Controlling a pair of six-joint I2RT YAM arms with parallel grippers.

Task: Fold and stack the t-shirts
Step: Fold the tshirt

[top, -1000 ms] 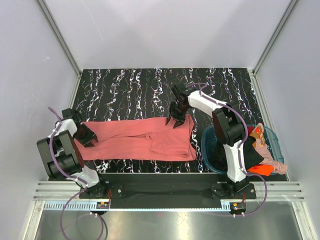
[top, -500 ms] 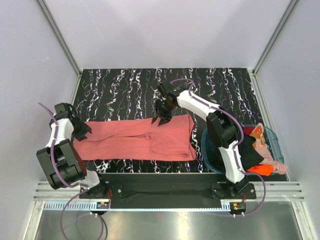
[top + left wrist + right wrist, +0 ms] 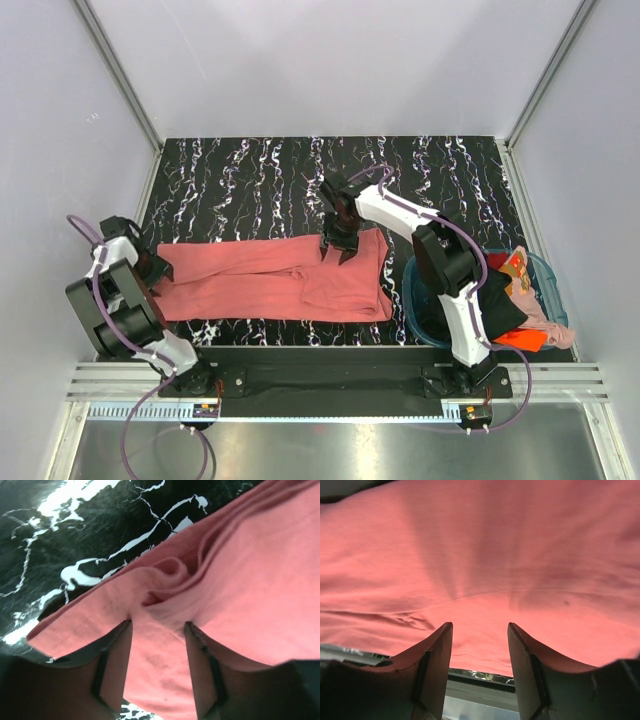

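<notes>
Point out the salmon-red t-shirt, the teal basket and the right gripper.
salmon-red t-shirt (image 3: pixel 260 285): top view, middle of the cloth spread on the table.
teal basket (image 3: pixel 414 305): top view, its left wall.
right gripper (image 3: pixel 480 626): right wrist view, midway between its fingertips, over the shirt.

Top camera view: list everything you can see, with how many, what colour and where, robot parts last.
salmon shirt: one, salmon, folded long across the table's near half
black shirt: one, black, in the basket
orange shirt: one, orange, at the basket's near side
pink shirt: one, pale pink, at the basket's right rim
basket: one, teal, near right corner
table: one, black with white veins
left end effector: one, black, open at the salmon shirt's left end
right end effector: one, black, open at its far edge
</notes>
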